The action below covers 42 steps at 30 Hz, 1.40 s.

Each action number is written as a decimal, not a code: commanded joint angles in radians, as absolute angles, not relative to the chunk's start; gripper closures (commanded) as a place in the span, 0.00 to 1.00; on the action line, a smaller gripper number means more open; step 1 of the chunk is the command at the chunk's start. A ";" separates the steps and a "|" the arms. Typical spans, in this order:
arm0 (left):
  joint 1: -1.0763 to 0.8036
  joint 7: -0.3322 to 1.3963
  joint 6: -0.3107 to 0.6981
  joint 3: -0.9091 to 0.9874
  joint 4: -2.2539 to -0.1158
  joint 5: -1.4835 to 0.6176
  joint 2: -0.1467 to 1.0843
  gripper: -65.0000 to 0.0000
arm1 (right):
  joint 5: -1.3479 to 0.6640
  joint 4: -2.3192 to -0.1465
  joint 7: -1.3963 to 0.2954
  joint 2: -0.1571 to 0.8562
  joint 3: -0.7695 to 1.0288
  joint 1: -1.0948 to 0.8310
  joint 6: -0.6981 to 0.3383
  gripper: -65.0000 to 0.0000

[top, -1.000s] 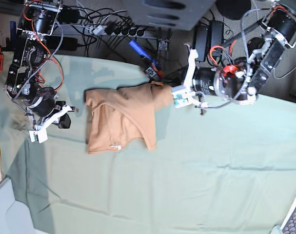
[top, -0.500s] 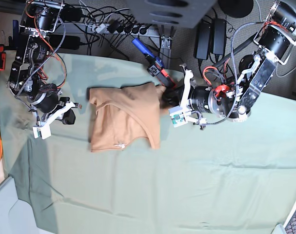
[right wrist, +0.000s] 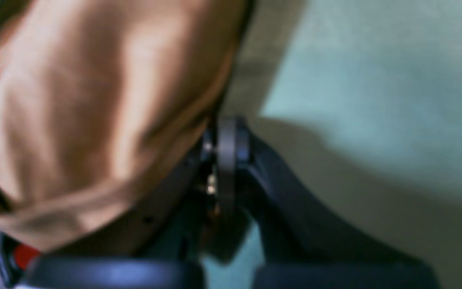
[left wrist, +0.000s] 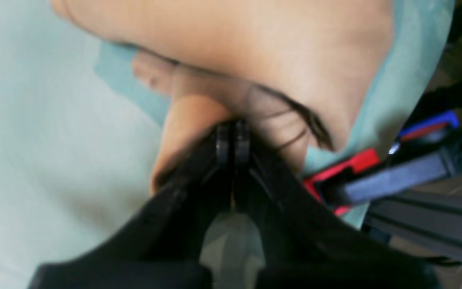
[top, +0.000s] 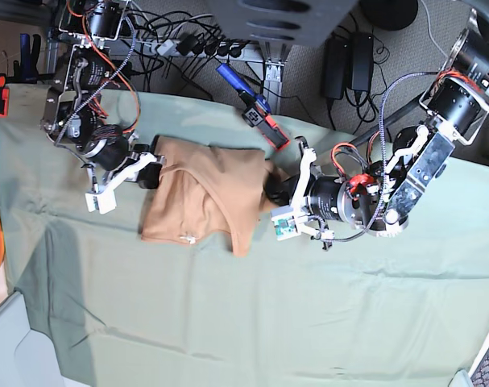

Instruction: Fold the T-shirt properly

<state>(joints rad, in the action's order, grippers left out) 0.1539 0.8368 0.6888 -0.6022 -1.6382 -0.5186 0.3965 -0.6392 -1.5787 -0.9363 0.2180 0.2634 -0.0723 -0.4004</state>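
Left wrist view: left tool (left wrist: 231,138) had both tips pressed together, pinching a bunched fold of the tan T-shirt (left wrist: 255,52). Green tablecloth (left wrist: 34,140) lay under it; a red-and-blue clamp (left wrist: 379,176) sat at the surface's edge just beside the shirt. View was blurry.

Right wrist view: right tool (right wrist: 227,140) was also closed, tips meeting right at the T-shirt's (right wrist: 94,104) edge; whether cloth sat between them could not be told. Tablecloth (right wrist: 375,100) filled the rest.

Base view: T-shirt (top: 204,197) lay partly folded toward the far edge of the surface, between the two arms. Right tool (top: 151,169) touched one side of it, left tool (top: 270,187) the opposite side. A small white tag (top: 188,239) showed at its near edge.
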 commanded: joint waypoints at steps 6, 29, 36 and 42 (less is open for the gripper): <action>0.180 0.819 0.698 -0.619 -1.652 -0.494 0.406 1.00 | -0.655 -1.593 -0.922 0.215 0.269 -0.062 -0.491 1.00; 0.246 0.911 0.698 -0.461 -1.658 -0.823 0.492 1.00 | -0.681 -1.593 -0.968 0.141 0.318 -0.064 -0.495 1.00; 0.226 0.977 0.698 -0.405 -1.828 -0.975 0.487 1.00 | -0.681 -1.593 -0.966 0.249 0.398 -0.061 -0.494 1.00; 0.149 0.956 0.698 -0.407 -1.900 -0.919 0.390 1.00 | -0.698 -1.593 -0.966 0.286 0.433 -0.059 -0.494 1.00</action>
<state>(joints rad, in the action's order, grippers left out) 0.1276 0.9833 0.6891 -0.4129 -1.8881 -0.8963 0.3878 -0.6773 -1.5787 -0.9817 0.2714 0.4282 -0.0719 -0.4011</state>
